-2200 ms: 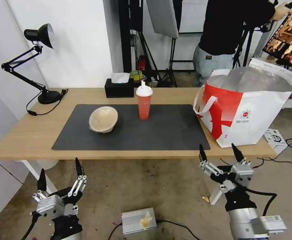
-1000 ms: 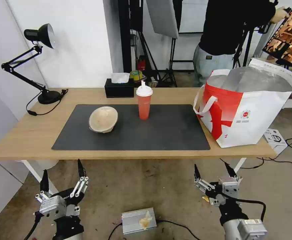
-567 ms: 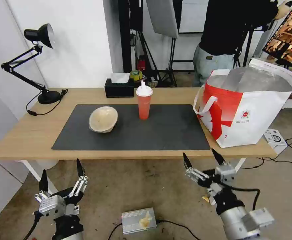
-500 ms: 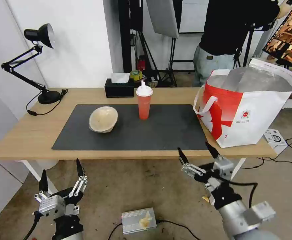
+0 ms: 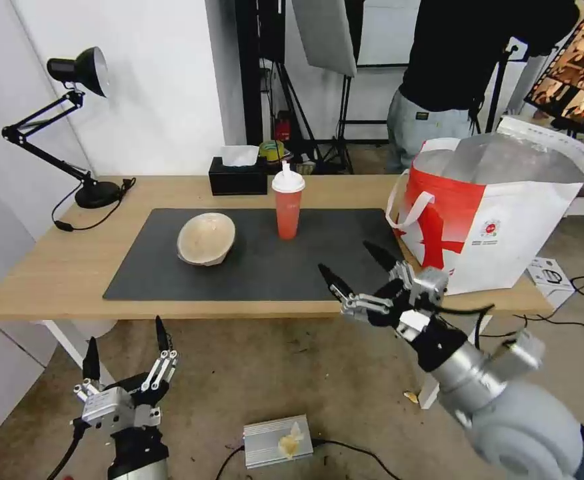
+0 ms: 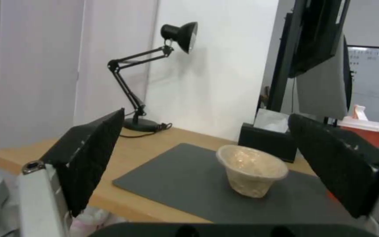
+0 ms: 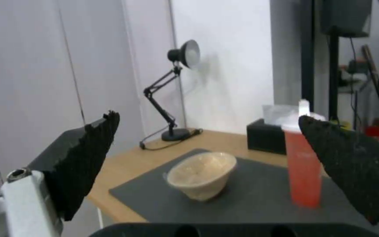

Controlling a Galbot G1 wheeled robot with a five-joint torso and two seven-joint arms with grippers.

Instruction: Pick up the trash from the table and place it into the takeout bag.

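Now right gripper [image 5: 355, 267] — jaws wide, empty — above table [image 5: 52, 267] edge.

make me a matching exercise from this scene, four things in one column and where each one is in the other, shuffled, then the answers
Things:
1. beige pulp bowl
2. red drink cup
3. takeout bag
4. left gripper

Places:
A. at the table's right end
B. higher than the table top, in front of the table's near edge
C. upright near the mat's far edge
D. tilted on the left part of the mat

Pairs: 1-D, 2-C, 3-A, 4-B
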